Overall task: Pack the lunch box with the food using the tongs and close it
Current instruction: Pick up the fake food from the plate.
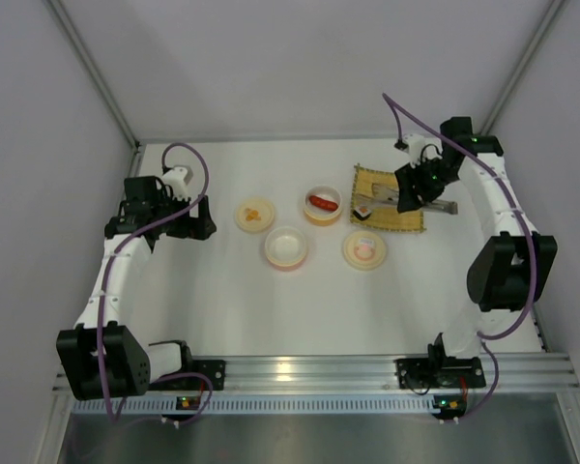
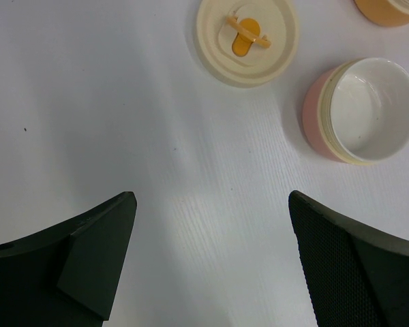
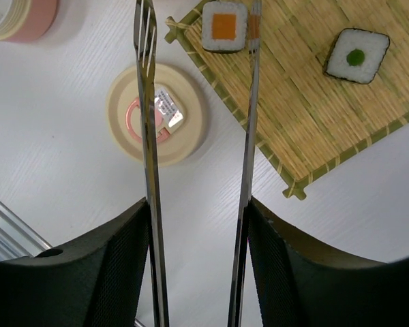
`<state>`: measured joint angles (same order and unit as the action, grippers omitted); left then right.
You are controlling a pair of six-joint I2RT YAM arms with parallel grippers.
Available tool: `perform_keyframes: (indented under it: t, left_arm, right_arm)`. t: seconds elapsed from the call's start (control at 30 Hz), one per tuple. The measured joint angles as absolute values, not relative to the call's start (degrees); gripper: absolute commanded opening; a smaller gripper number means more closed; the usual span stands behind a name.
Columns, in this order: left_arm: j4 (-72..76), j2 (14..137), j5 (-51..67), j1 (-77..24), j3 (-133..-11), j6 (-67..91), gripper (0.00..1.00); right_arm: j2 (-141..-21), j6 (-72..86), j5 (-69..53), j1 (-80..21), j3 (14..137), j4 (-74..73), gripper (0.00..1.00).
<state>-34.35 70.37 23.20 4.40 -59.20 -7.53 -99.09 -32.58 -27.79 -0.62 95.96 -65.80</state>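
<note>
My right gripper (image 3: 199,211) is shut on the grey metal tongs (image 3: 150,136), whose two arms stand spread apart. Between their tips, close to the right arm, an orange-centred sushi roll (image 3: 224,26) lies on the mat's corner. A green-centred roll (image 3: 356,55) lies further along the mat. The red sausage (image 1: 321,202) is in the orange-rimmed bowl (image 1: 322,217). The pink-rimmed bowl (image 2: 365,109) is empty. The orange-print lid (image 2: 245,39) and the pink-print lid (image 3: 157,113) lie flat on the table. My left gripper (image 2: 211,204) hangs open over bare table with nothing between its fingers.
The woven bamboo mat (image 3: 313,102) lies at the back right of the white table (image 1: 222,300). Grey walls close in the back and both sides. A metal rail (image 1: 300,372) with both arm bases runs along the near edge.
</note>
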Motion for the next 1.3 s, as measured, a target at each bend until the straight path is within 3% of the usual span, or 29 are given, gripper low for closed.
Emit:
perform_keyframes:
  t: [0.27,0.8,1.3]
  left_arm:
    - [-34.94,70.35,23.22,4.4,-59.24,-7.6,0.98]
    - [-35.03,70.37,23.35,4.4,-59.24,-7.6,0.98]
    - [-35.0,70.41,23.31,4.4,-59.24,-7.6,0.98]
  right_arm:
    - [-100.71,-32.84,-28.34,-0.62,95.22,-65.73,0.61]
    - [-105.86,-32.84,-26.92,-0.62,95.13,-64.73,0.61]
    - [-109.73,-32.82,-26.04,-1.87,96.07,-63.86,0.53]
